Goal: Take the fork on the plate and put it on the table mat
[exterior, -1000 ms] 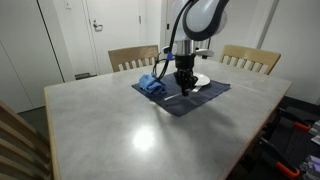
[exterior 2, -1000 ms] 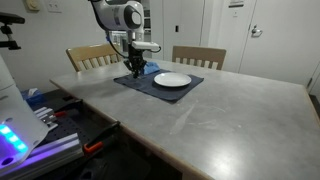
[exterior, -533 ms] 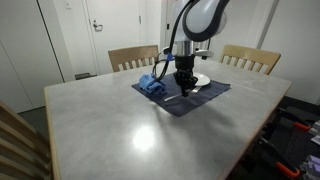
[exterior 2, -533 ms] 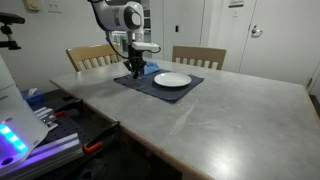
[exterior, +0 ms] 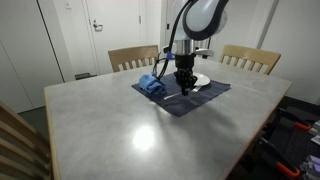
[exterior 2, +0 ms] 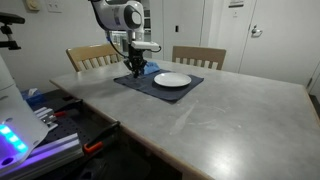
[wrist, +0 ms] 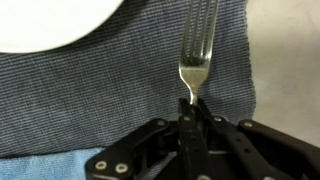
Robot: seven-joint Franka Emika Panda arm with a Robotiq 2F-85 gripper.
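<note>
In the wrist view my gripper (wrist: 190,112) is shut on the handle of a silver fork (wrist: 197,50). The fork's tines point away from me over the dark blue table mat (wrist: 90,90). The white plate (wrist: 55,20) lies at the upper left, apart from the fork. In both exterior views the gripper (exterior: 184,88) (exterior 2: 137,70) is low over the mat (exterior: 185,100) (exterior 2: 135,84), beside the plate (exterior: 201,79) (exterior 2: 172,80). I cannot tell whether the fork touches the mat.
A crumpled blue cloth (exterior: 151,85) lies on the mat's end next to the gripper and shows in the wrist view (wrist: 40,165). Two wooden chairs (exterior: 133,57) (exterior: 250,58) stand behind the grey table (exterior: 120,125). Equipment sits beside the table (exterior 2: 20,130).
</note>
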